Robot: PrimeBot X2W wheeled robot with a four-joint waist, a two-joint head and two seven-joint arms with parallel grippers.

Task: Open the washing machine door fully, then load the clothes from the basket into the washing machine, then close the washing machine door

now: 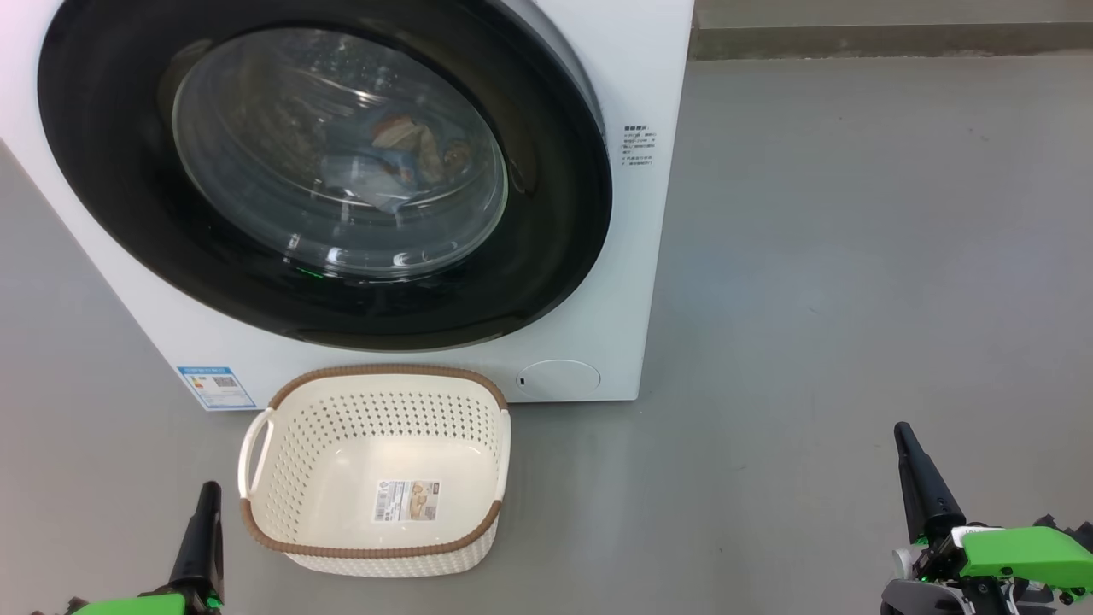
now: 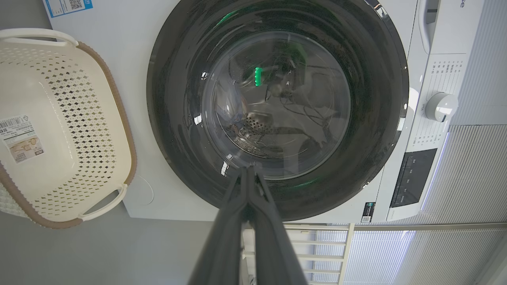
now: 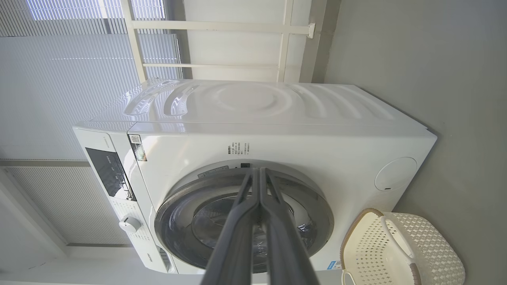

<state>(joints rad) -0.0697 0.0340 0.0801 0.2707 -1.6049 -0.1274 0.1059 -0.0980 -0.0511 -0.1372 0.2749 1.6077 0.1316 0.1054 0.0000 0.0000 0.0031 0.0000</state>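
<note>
The white washing machine stands ahead with its round black door shut flush against the front. Through the glass window I see the clothes, light blue with orange-brown prints, lying inside the drum. The cream basket with a brown rim sits on the floor in front of the machine, holding nothing but a paper label on its base. My left gripper is shut at the lower left, just left of the basket. At the lower right my right gripper is shut, well clear of the machine. In the wrist views the left gripper and right gripper each show their fingers pressed together, holding nothing.
Grey floor spreads to the right of the machine. A wall base runs along the back right. The control panel and knob sit on the machine's top strip. White blinds and a white frame stand behind the machine.
</note>
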